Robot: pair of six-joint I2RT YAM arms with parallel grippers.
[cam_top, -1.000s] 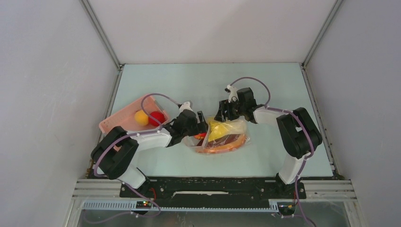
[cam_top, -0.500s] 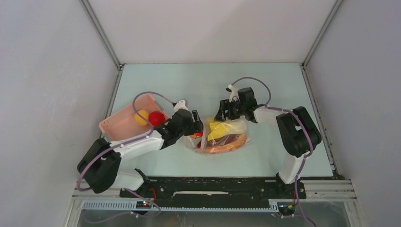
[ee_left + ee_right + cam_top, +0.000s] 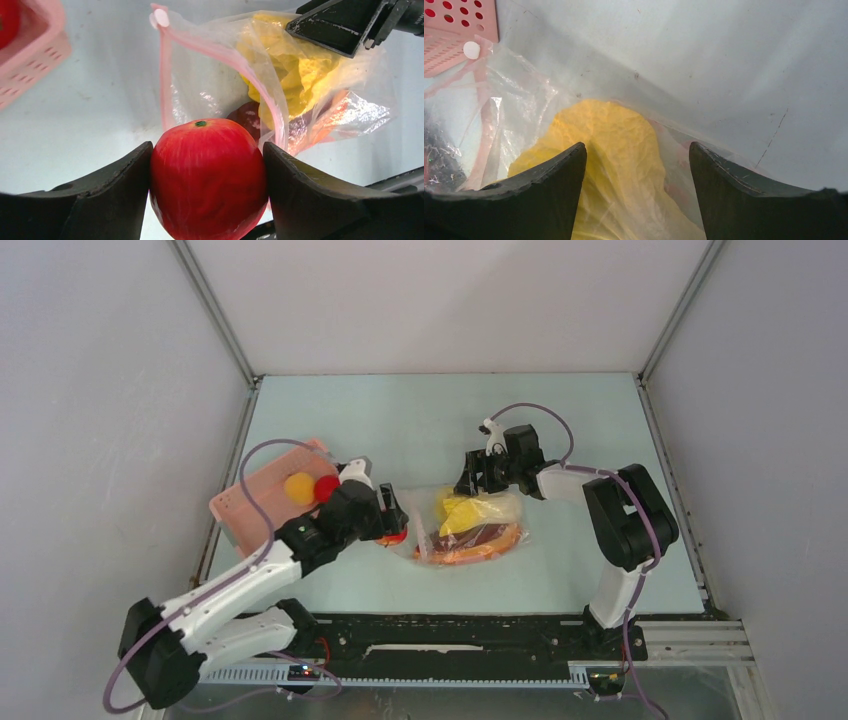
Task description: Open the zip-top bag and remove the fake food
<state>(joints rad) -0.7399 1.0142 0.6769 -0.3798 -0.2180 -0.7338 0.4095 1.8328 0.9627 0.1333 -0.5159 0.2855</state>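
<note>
the left gripper [image 3: 207,150] is clenched on a glossy red round plastic fruit [image 3: 207,182], one pad on each flank and the stem dot up, so the ball cannot roll free. in the top view it sits just off the 9 o'clock end of the clear, crinkly zip-top plastic bag [image 3: 470,525]. that is on the line towards the pink slatted plastic basket [image 3: 240,510], further out at 9 o'clock. an orange-yellow round fruit [image 3: 298,487] and a second red round fruit [image 3: 326,488] lie in the basket, and my guess is this one is bound there too.

the bag lies near the middle of the pale blue-green tabletop [image 3: 420,420], its pink zip strip [image 3: 165,75] parted and the mouth gaping towards the left gripper. the right gripper [image 3: 636,150] stands at the bag's 12 o'clock edge, jaws spread wide, straddling the crumpled yellow plastic piece [image 3: 609,145] through the film. it looks placed to pin the bag so it is not dragged along, though i cannot tell whether the tips press the plastic. inside are the yellow piece, a dark red piece [image 3: 247,116] and an orange stick [image 3: 470,555] along the 6 o'clock side.
</note>
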